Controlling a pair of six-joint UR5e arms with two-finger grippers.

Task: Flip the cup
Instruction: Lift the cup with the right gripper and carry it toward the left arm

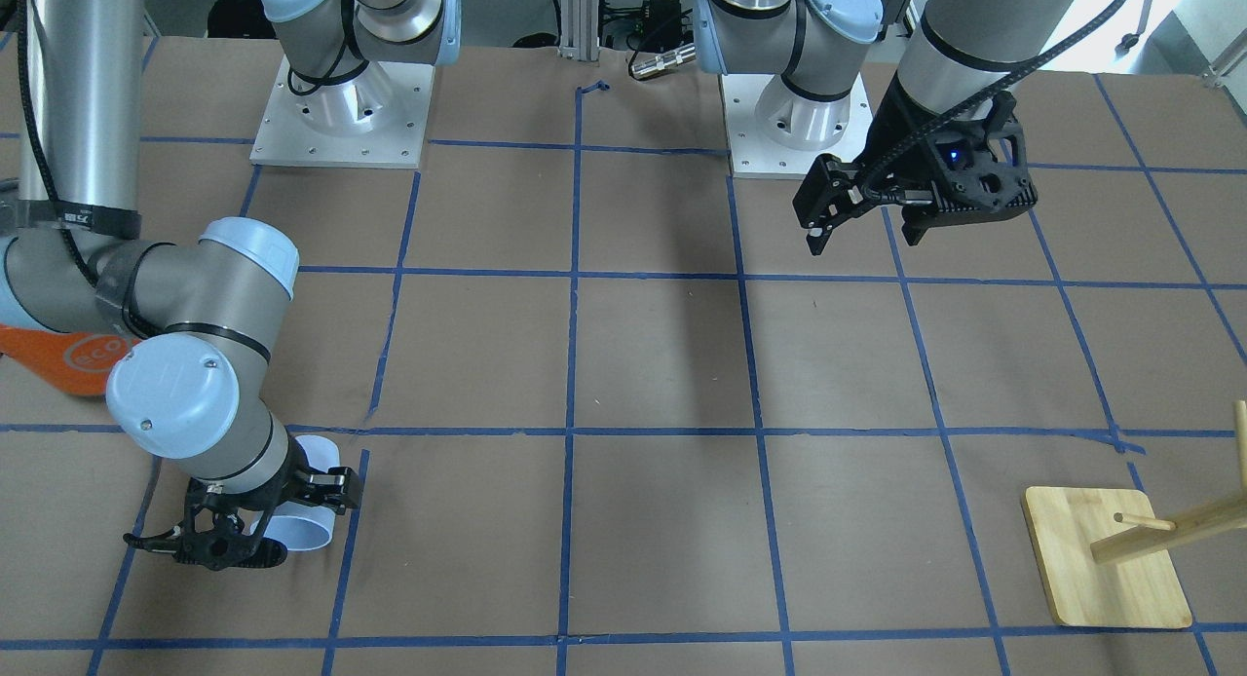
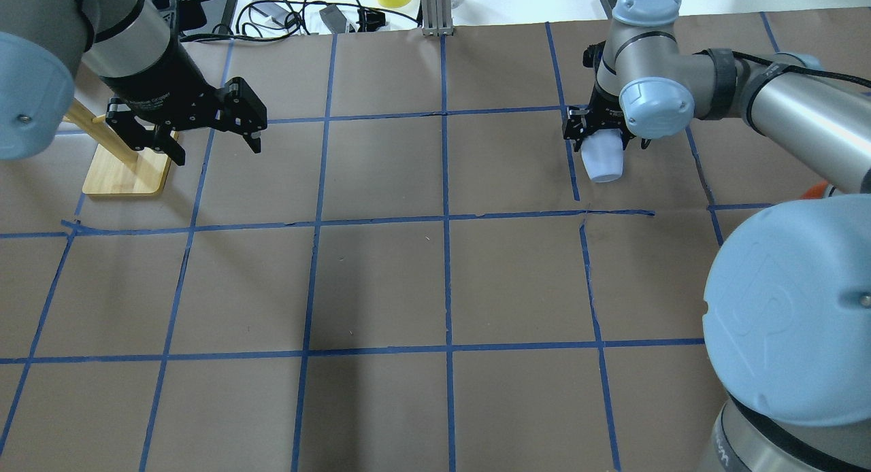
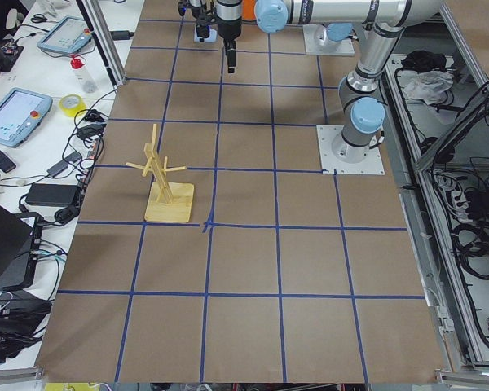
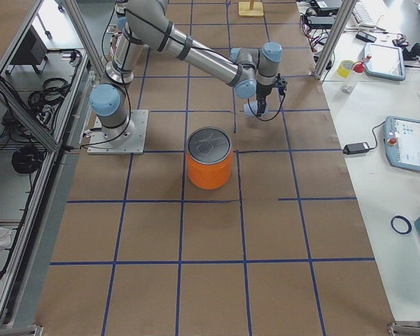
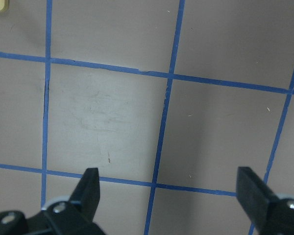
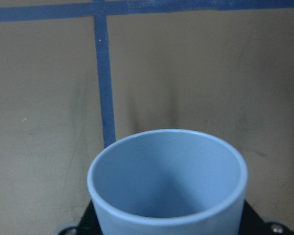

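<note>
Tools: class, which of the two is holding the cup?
The right tool, shut on the pale cup; the left tool hangs open and empty.

One worktop (image 2: 442, 288) carries everything. There is one pale blue cup (image 2: 602, 160), one orange can (image 4: 209, 159) with a silver top, and one wooden peg stand (image 3: 165, 183). Two grippers are in view, the left gripper (image 2: 218, 152) and the right gripper (image 2: 605, 135), each with two jaws.

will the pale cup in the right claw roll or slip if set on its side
Likely rolls: the cup is round and tapered, so it would probably curve in an arc. Its smooth wall may slip in the right claw. Looks thin-walled, probably light.
</note>
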